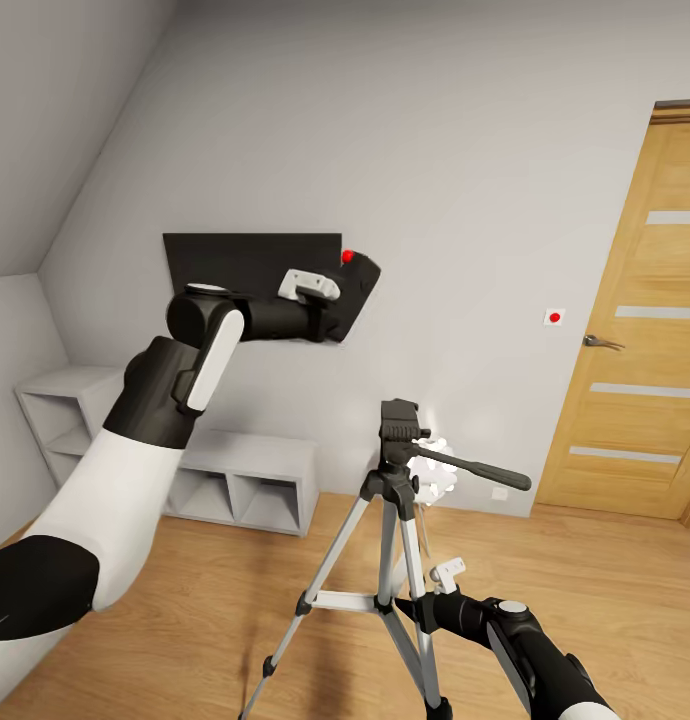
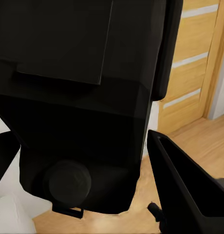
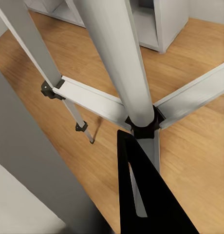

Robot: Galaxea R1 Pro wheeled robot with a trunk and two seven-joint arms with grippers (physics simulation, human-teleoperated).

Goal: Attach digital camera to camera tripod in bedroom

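Note:
The digital camera (image 1: 357, 290), a black box with a red dot on its top, is held up in front of the wall, above and to the left of the camera tripod (image 1: 390, 560). My left gripper (image 1: 337, 302) is shut on it; in the left wrist view the camera (image 2: 78, 97) sits between two black fingers (image 2: 182, 187). The tripod's black pan head (image 1: 399, 424) and handle (image 1: 477, 468) are bare. My right gripper (image 1: 417, 606) is low at the tripod's centre column (image 3: 122, 63); one black finger (image 3: 146, 195) lies by the brace hub, and its grip is unclear.
A black wall TV (image 1: 235, 262) hangs behind the camera. A low white shelf unit (image 1: 247, 482) stands against the wall at left. A wooden door (image 1: 640, 330) with a handle (image 1: 602, 342) is at right. Light wood floor (image 1: 605, 590) surrounds the tripod.

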